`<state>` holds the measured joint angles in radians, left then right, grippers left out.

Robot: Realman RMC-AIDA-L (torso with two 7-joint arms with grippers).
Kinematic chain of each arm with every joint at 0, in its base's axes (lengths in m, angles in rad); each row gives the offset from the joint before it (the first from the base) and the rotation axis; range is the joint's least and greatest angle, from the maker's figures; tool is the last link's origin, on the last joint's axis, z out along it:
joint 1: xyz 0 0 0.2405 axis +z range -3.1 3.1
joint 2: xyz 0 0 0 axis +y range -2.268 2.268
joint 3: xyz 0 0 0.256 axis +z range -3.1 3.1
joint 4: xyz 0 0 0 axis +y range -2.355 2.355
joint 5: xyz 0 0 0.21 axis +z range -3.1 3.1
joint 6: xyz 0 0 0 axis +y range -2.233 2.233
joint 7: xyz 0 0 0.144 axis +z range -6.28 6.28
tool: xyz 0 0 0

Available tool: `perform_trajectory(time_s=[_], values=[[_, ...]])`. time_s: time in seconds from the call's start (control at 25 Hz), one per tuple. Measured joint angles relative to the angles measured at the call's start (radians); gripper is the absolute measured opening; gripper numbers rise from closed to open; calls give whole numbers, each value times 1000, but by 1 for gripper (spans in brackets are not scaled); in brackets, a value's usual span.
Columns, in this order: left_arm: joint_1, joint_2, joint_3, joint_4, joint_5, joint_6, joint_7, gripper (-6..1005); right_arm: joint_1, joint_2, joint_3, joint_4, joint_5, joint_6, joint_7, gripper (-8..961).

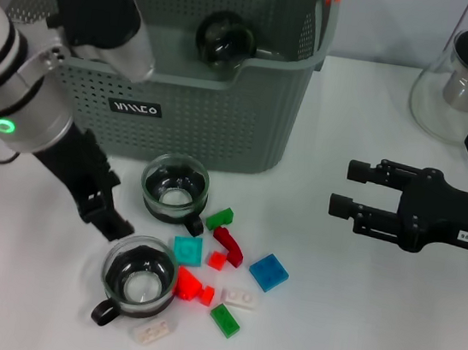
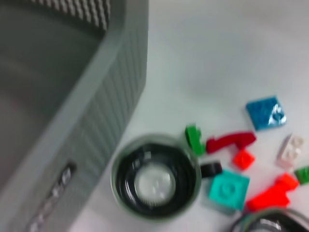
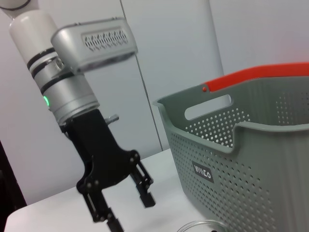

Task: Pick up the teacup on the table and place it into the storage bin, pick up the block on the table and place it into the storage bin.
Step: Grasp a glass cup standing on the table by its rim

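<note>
One teacup (image 1: pixel 225 39) already sits inside the storage bin (image 1: pixel 216 112), which stands at the counter's (image 1: pixel 369 331) far edge, so you've got part of the job banked. Two more glass cups are out on the counter: one (image 1: pixel 174 188) just in front of the bin's front wall, the other (image 1: pixel 138 277) closer to the near edge, with its dark handle pointing toward that edge. Beside them lies the scatter of blocks, none in the bin that I can see: a blue block (image 1: pixel 268 272), a teal one (image 1: pixel 188 250), plus red, green and white pieces, all toward the near edge.

Your left end effector (image 1: pixel 111 221) hangs just beside the nearer cup's rim, fingers spread and holding nothing, as the right wrist view shows. Looks to me like you're lining up for that cup. Your right end effector (image 1: pixel 346 188) waits well apart, over the counter's right side, fingers spread, empty. Beyond it stands a glass teapot (image 1: pixel 465 89). Plenty left: cups, then blocks.
</note>
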<state>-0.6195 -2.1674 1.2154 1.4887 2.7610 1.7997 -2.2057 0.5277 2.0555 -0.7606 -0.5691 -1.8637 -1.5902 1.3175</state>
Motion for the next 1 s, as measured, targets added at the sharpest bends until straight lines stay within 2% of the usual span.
perform_trajectory(time_s=[0.32,0.52,1.0], values=[[-2,-2,47,-61,9,9,-128,735,0,0,2,0,0,0,0,719],[-30,-2,54,-138,12,-13,-195,735,0,1,2,0,0,0,0,719],[-89,2,60,-281,28,-91,-233,729,0,2,1,15,-2,3,-8,716]])
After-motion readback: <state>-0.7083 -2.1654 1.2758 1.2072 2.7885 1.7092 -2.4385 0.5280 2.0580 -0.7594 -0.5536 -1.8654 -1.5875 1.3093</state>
